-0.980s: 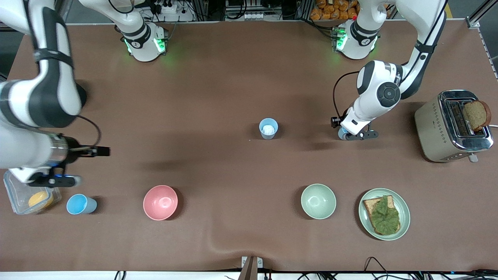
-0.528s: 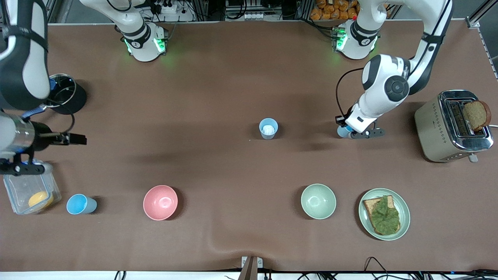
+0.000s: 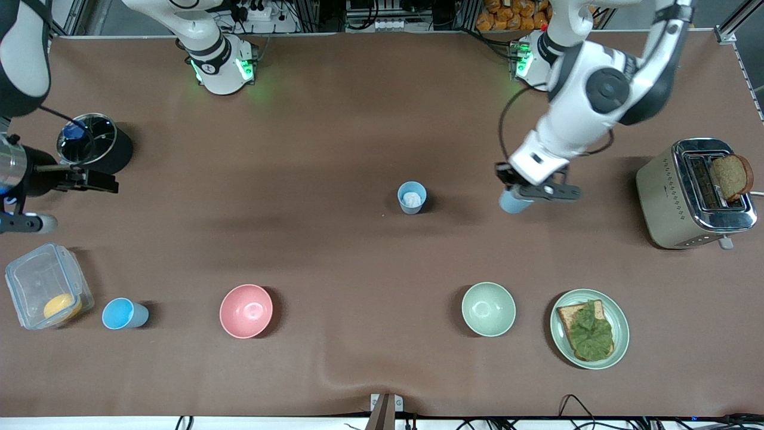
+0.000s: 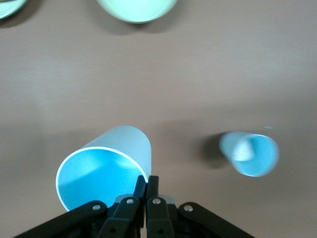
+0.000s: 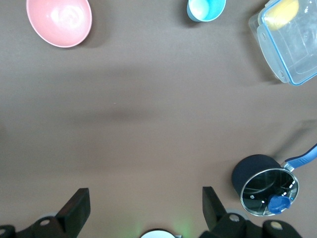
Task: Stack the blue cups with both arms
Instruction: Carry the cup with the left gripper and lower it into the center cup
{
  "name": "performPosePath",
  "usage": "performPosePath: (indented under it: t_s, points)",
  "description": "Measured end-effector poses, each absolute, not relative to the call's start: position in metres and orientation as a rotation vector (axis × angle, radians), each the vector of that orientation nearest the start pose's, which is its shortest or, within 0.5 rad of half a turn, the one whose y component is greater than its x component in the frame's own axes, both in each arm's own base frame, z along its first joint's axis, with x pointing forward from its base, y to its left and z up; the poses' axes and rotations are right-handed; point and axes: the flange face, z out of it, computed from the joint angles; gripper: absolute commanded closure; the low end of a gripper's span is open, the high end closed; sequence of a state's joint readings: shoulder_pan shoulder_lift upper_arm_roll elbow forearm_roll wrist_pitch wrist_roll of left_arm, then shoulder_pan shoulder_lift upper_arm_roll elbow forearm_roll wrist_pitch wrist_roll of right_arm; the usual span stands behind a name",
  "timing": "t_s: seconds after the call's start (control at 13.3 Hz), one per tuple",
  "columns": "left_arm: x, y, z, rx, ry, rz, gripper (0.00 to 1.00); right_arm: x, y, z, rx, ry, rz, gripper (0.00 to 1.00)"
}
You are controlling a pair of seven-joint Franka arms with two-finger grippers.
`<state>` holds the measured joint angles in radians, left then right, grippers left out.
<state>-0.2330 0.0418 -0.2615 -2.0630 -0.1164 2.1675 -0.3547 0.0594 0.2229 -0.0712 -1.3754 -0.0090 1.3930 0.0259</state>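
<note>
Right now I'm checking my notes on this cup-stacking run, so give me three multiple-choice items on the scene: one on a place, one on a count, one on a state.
1. What lies beside the clear plastic lidded box holding something yellow?
A. a small light-blue plastic cup
B. the chrome toaster
C. the pale green bowl

2. How many small light-blue cups show in the front view?
A. one
B. three
C. five

3. How does the left gripper stand?
A. open over the toaster
B. shut on the wall of a light-blue cup
C. shut on the pink bowl

Answers:
1 A: that cup stands right beside the box, at the right arm's end of the table.
2 B: one beside the box, one mid-table with a white bit inside, one in the left gripper.
3 B: the left wrist view shows the fingers pinched on the cup's rim; the right gripper hangs open.
</note>
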Motion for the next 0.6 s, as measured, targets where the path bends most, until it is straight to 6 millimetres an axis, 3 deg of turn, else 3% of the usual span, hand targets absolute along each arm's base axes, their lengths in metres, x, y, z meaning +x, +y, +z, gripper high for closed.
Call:
performPosePath:
  t_s: [0.15,0.38,0.45,0.6]
  points:
    - [0.475,-0.339,0.425,-3.287,0.173,-0.016,1.0,0.587,-0.007,0.579,-3.147,0.076,0.296,0.0]
    - [0.455,-0.426,0.401,-3.296,0.169,0.057,1.0,0.58,-0.028,0.588,-3.143,0.13,0.251,0.0]
    - [0.453,-0.441,0.39,-3.291,0.157,0.076,1.0,0.579,-0.03,0.59,-3.143,0.137,0.245,0.0]
    - [0.458,-0.452,0.375,-3.282,0.154,0.098,1.0,0.577,-0.029,0.593,-3.143,0.133,0.235,0.0]
